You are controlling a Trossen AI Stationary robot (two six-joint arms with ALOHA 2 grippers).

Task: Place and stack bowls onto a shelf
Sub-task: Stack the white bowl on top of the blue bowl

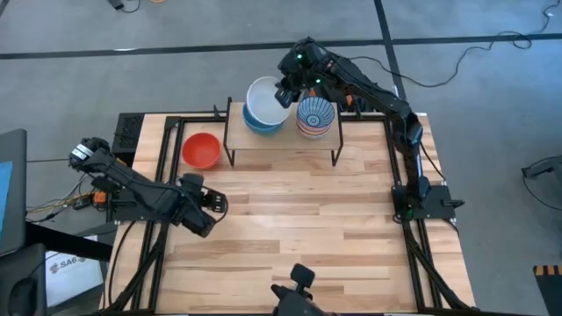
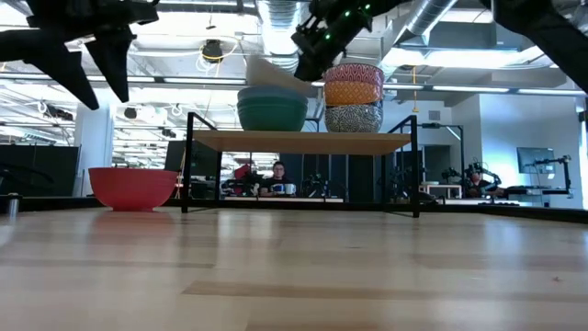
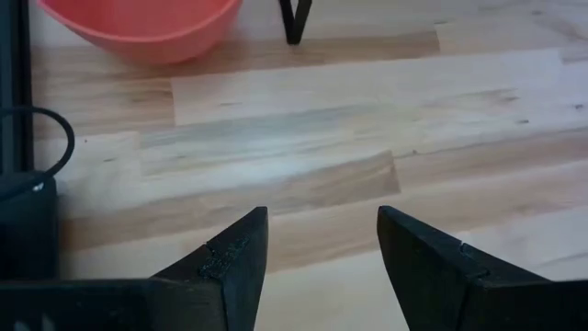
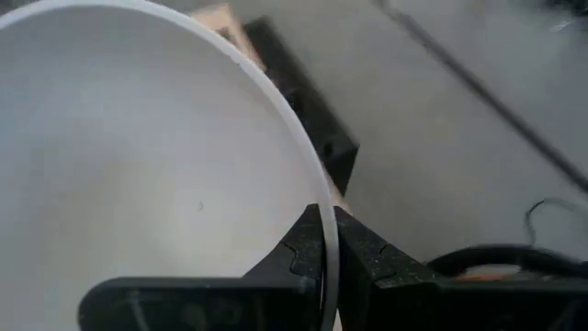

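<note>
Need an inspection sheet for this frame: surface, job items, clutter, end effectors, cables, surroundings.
Surface: light wooden plank tabletop.
Job's things: low wooden shelf on black legs holds two bowl stacks, light blue bowl stack and patterned bowl stack; round red bowl sits on the table beside the shelf.
Clutter: nothing seen.
Grippers: right end effector pinches the rim of a plain white bowl, tilted over the light blue stack; left end effector open, well above the table.
Cables: wires by the left arm base.
Surroundings: a seated person behind the shelf.

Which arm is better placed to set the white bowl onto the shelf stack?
Right: its claw grips the white bowl by the rim above the shelf. The left claw is open and empty over the table.
</note>
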